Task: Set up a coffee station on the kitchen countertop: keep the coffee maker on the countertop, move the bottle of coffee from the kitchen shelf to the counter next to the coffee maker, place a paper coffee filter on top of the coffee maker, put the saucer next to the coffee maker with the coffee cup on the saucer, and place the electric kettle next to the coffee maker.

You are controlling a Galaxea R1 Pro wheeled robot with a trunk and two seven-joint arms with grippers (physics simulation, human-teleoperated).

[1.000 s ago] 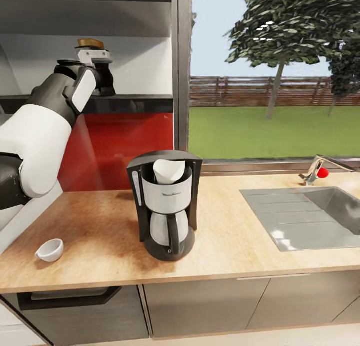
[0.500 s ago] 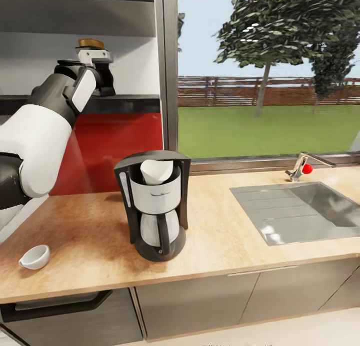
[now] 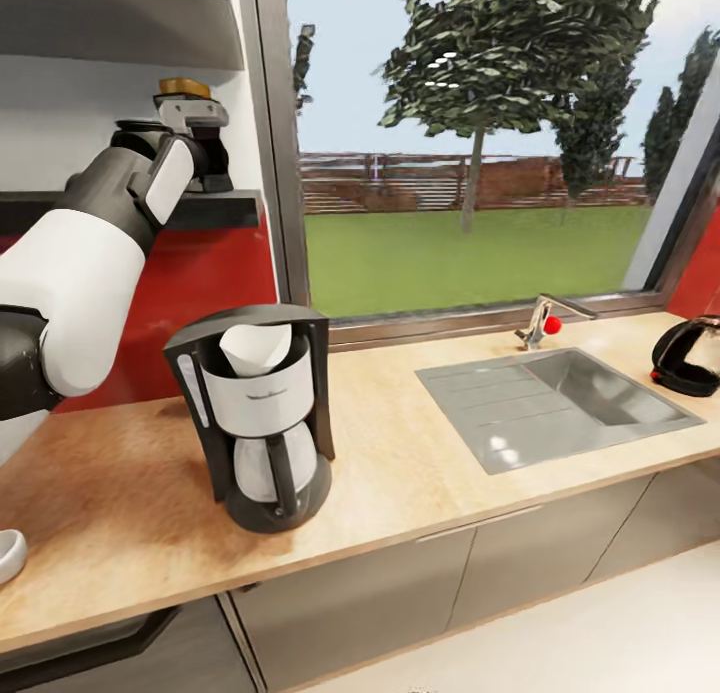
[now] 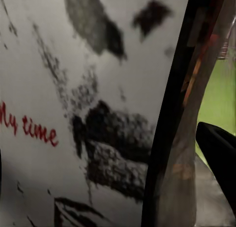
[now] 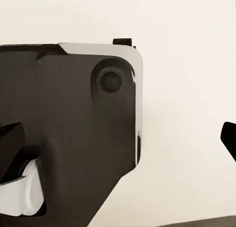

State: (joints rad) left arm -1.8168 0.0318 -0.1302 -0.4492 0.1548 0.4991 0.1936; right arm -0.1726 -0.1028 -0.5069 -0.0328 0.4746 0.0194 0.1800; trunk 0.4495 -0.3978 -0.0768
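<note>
Left pincer (image 3: 190,113) grasps the coffee bottle (image 3: 183,87), mostly hidden behind my wrist; right pincer's state I cannot tell. Coffee cup (image 3: 8,555) cut off at the picture's left edge; kettle (image 3: 688,355) at its right edge.

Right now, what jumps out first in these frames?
The coffee maker stands mid-counter with a white paper filter in its top. The left arm is raised to the shelf, its left gripper at a brown-capped bottle. A black kettle sits at the counter's far right, beyond the sink.

Daylight floods in through my window (image 3: 470,173), glaring off the sink (image 3: 540,413). My bench (image 3: 400,473) is bright, shadows soft. My left wrist view is blurry.
</note>
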